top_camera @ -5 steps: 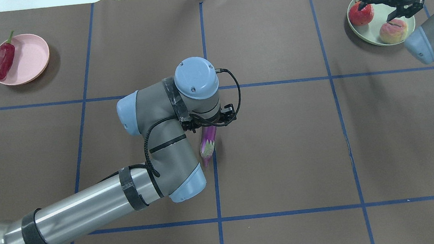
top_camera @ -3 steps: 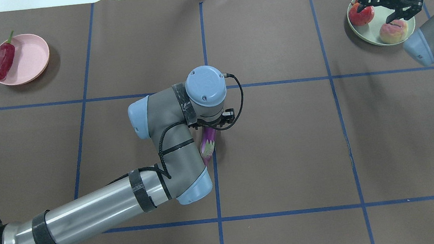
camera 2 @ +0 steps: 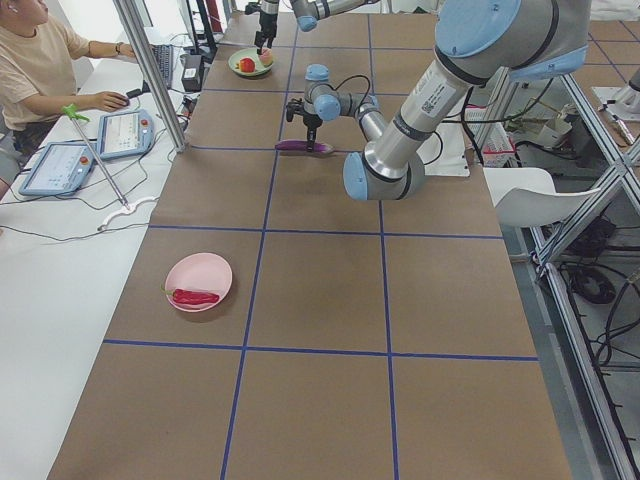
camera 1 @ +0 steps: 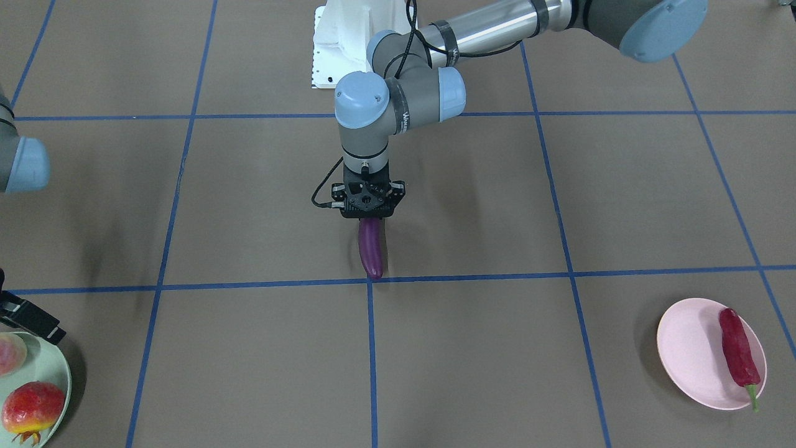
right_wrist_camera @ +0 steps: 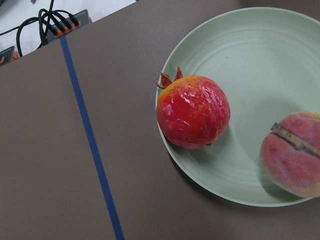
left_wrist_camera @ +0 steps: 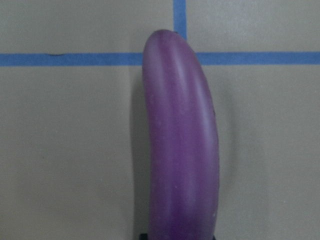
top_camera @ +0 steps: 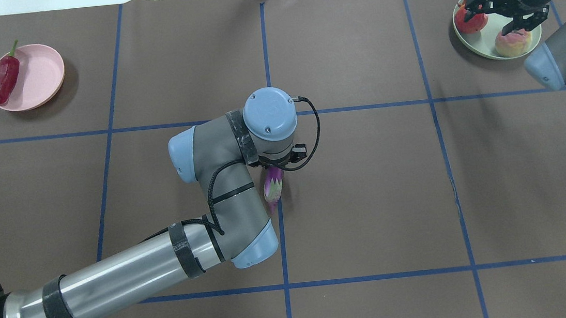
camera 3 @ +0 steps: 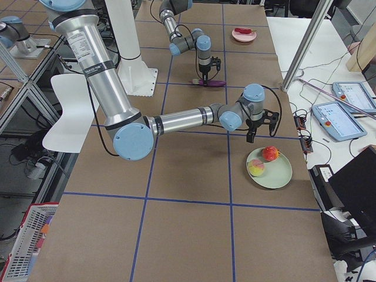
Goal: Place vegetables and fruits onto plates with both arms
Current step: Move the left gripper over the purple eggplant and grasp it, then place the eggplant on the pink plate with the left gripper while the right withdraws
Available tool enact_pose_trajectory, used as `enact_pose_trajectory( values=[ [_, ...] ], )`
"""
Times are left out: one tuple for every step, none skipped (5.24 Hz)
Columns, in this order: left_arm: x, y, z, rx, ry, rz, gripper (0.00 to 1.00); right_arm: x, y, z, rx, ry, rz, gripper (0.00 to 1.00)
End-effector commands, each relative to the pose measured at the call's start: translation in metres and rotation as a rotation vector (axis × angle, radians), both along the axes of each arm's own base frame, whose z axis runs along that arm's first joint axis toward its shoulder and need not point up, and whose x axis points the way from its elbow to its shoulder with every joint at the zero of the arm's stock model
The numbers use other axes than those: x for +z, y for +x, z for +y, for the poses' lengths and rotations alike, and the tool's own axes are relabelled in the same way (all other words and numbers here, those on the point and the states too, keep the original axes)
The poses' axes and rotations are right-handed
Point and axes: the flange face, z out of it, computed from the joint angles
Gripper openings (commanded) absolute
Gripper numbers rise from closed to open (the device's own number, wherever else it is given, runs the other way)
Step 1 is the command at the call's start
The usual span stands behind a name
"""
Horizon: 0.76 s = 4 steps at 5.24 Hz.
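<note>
The purple eggplant [top_camera: 272, 191] lies on the brown table at the centre, also in the front view [camera 1: 371, 249]. My left gripper [camera 1: 367, 214] is down over its middle, jaws spread to either side; the fingertips are hidden. The eggplant fills the left wrist view [left_wrist_camera: 182, 150]. The red chili [top_camera: 5, 79] lies on the pink plate [top_camera: 41, 73] at the far left. The pomegranate [top_camera: 469, 20] and peach [top_camera: 513, 42] sit on the green plate [top_camera: 485, 42] at the far right. My right gripper [top_camera: 500, 11] hangs open and empty above them.
The white base block [camera 1: 336, 43] stands at the robot's edge of the table. An operator [camera 2: 40, 70] sits at a side desk with tablets [camera 2: 120, 135]. Blue tape lines cross the brown table cover [top_camera: 368, 182].
My left arm has moved slightly right and lowered onto the eggplant, which has not moved. My right arm has shifted a little over the green plate, gripper still open.
</note>
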Motion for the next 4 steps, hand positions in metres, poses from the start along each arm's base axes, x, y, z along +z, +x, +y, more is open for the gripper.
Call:
enact_pose_trajectory(
  values=[
    [0.045,-0.108,-0.075,0.005,0.041,-0.007,0.00,0.013,0.016,0.045,-0.019,0.021,-0.003,1.00],
    [0.123,-0.193,-0.093,0.069,0.128,-0.077,0.00,0.016,0.026,0.075,-0.044,0.051,0.001,1.00],
    [0.185,-0.281,-0.131,0.112,0.184,-0.155,0.00,0.019,0.035,0.098,-0.047,0.055,0.000,1.00],
    [0.241,-0.351,-0.177,0.093,0.121,-0.206,0.00,0.023,0.042,0.113,-0.052,0.058,0.003,1.00]
  ],
)
